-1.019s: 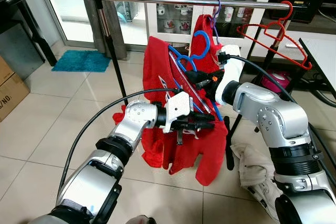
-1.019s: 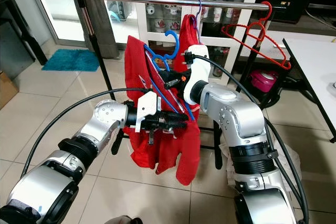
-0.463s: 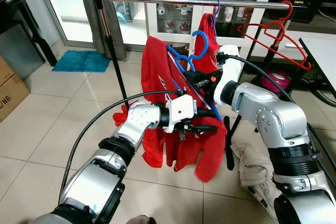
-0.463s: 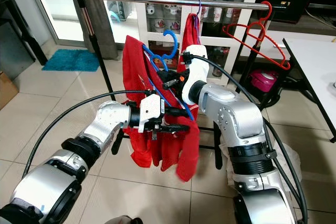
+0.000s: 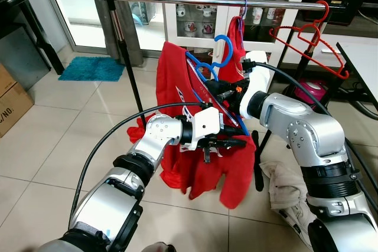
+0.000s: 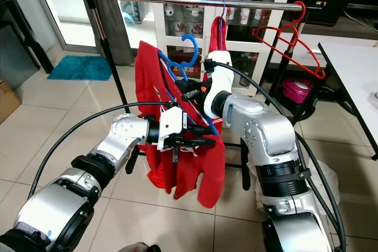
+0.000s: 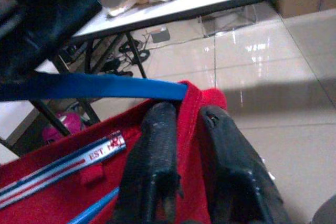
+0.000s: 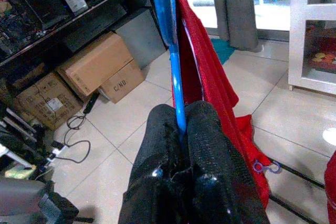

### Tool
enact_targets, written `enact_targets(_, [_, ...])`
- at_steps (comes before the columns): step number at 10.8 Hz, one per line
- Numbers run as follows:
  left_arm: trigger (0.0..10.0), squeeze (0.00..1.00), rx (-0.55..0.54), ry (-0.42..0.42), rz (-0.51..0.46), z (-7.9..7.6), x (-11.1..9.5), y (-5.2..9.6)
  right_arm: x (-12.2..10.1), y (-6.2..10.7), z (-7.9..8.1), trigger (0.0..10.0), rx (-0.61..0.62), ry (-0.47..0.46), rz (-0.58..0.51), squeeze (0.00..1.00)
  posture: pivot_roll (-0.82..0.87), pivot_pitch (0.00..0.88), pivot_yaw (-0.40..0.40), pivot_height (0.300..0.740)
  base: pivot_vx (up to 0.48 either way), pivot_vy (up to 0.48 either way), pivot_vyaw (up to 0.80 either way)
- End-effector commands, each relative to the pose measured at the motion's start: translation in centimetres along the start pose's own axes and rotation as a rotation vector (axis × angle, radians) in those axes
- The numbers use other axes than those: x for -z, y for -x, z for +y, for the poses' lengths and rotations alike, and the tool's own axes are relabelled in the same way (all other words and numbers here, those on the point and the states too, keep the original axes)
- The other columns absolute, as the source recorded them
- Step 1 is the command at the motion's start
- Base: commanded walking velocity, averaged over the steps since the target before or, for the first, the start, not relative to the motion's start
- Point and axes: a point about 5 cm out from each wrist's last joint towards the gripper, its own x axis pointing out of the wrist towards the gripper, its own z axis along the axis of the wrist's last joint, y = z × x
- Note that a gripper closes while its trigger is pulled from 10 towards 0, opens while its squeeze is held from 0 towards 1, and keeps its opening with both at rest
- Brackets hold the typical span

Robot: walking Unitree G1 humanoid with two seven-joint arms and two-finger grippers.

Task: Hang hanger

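Left eye view puts the blue hanger in the upper middle of the frame, and you can follow only part of it: its hook curls up just below the steel rail without touching it, while the lower bar runs down and right and is lost behind the red shirt and the arms. Its long axis slants from upper left to lower right. The shirt drapes off it in folds, so you cannot make out how the collar sits on the hanger.

Your right gripper has its fingers pressed together on the thin blue bar, which rises straight away from the fingertips with red cloth beside it. Your left gripper has its two fingers parted, with a fold of the shirt's red edge lying between them; the blue bar crosses just beyond the tips.

At the upper right of the frame a red hanger hangs from the end of the rail. Further left a purple hook sits on the rail with more red cloth under it. Behind the rail, the white cabinet holds cups behind glass, too small for you to count.
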Motion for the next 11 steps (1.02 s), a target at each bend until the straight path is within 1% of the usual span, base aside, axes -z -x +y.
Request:
enact_targets(1, [0.0, 0.00, -0.008, 0.001, -0.028, 0.4, -0.5, 0.0, -1.0, -0.1, 0.6, 10.0, -0.019, 0.035, -0.031, 0.00, -0.17, 0.000, 0.092, 0.740, 0.000, 0.000, 0.00])
enact_targets(3, [0.0, 0.00, -0.006, 0.012, -0.044, 0.3, -0.5, 0.0, -0.7, -0.2, 0.5, 10.0, -0.010, 0.039, -0.022, 0.00, -0.17, 0.000, 0.092, 0.740, 0.000, 0.000, 0.00])
enact_targets(5, [0.0, 0.00, -0.028, 0.019, -0.086, 0.6, -0.9, 0.2, -0.2, -0.2, 0.2, 10.0, 0.008, 0.060, 0.000, 0.00, -0.17, 0.000, 0.092, 0.740, 0.000, 0.000, 0.00])
enact_targets(6, [0.0, 0.00, -0.021, 0.007, -0.124, 0.6, -1.3, 0.5, 0.5, -0.2, -0.2, 10.0, 0.029, 0.056, 0.018, 0.00, -0.17, 0.000, 0.091, 0.740, 0.000, 0.000, 0.00])
enact_targets(8, [0.0, 0.00, -0.041, -0.002, -0.163, 0.6, -1.7, 0.8, 1.2, -0.2, -0.7, 10.0, 0.055, 0.055, 0.039, 0.00, -0.17, 0.000, 0.089, 0.740, 0.000, 0.000, 0.00])
enact_targets(10, [0.0, 0.00, -0.041, -0.002, -0.163, 0.6, -1.7, 0.8, 1.2, -0.2, -0.7, 10.0, 0.055, 0.055, 0.039, 0.00, -0.17, 0.000, 0.089, 0.740, 0.000, 0.000, 0.00])
enact_targets(11, [0.0, 0.00, -0.060, -0.014, -0.179, 0.8, -2.1, 0.9, 1.8, -0.3, -0.9, 10.0, 0.058, 0.060, 0.058, 0.00, -0.16, 0.000, 0.080, 0.740, 0.000, 0.000, 0.00])
